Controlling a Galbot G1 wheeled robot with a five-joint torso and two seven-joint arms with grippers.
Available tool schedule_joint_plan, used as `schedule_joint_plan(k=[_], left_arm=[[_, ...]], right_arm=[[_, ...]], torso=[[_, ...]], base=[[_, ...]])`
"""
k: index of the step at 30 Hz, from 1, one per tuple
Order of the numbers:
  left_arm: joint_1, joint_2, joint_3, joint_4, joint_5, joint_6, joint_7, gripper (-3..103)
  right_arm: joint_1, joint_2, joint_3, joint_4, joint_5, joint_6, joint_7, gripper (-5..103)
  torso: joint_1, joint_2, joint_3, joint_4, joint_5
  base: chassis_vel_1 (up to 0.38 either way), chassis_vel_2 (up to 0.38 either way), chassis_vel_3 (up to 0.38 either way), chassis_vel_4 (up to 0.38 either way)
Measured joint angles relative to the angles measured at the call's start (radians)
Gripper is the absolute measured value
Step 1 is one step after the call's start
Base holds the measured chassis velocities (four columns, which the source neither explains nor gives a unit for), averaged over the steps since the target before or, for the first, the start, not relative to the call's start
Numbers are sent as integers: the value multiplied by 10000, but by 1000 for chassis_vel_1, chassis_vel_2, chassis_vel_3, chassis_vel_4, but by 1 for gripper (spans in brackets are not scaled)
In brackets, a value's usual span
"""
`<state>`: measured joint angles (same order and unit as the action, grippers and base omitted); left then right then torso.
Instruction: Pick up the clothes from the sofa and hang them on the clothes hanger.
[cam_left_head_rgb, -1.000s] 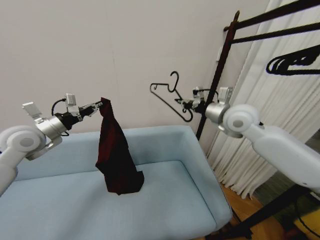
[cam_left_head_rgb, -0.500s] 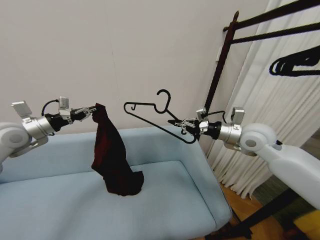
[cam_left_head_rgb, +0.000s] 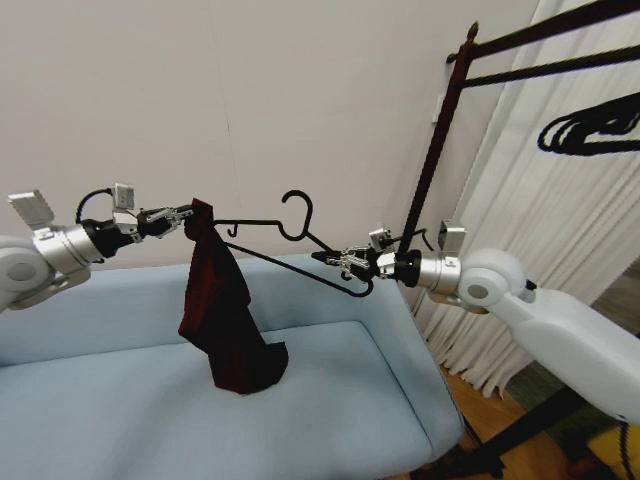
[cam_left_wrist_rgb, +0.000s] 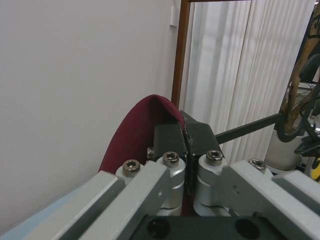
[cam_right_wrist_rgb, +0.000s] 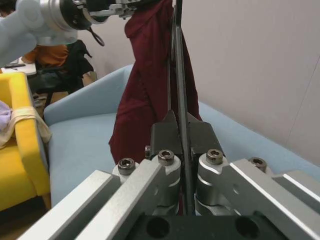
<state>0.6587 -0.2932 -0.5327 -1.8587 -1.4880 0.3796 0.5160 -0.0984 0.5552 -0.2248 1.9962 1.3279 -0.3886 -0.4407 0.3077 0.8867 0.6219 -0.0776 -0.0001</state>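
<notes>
A dark red garment hangs above the light blue sofa, its lower end resting on the seat. My left gripper is shut on the garment's top edge. My right gripper is shut on a black wire hanger, held level with one end reaching the garment's top. In the right wrist view the hanger's wire runs from my right gripper straight to the garment.
A dark wooden clothes rack stands at the sofa's right end, with black hangers on its upper rail. White curtains hang behind it. A yellow chair stands beyond the sofa.
My right gripper has carried the hanger leftward until its end meets the garment's top. My left gripper has shifted slightly left with the garment.
</notes>
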Motion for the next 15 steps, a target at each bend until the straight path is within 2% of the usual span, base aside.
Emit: schedule_joint_plan(k=[11, 15], left_arm=[[-87, 26, 0, 65, -19, 3, 149, 0], [-163, -34, 35, 63, 2, 3, 206, 0]], right_arm=[[704, 2, -603, -251, 243, 24, -307, 2], [916, 380, -1154, -108, 153, 24, -226, 2]], torso=[[0, 0, 0, -6, 2], [0, 0, 0, -3, -1]], base=[[0, 0, 0, 0], [0, 0, 0, 0]])
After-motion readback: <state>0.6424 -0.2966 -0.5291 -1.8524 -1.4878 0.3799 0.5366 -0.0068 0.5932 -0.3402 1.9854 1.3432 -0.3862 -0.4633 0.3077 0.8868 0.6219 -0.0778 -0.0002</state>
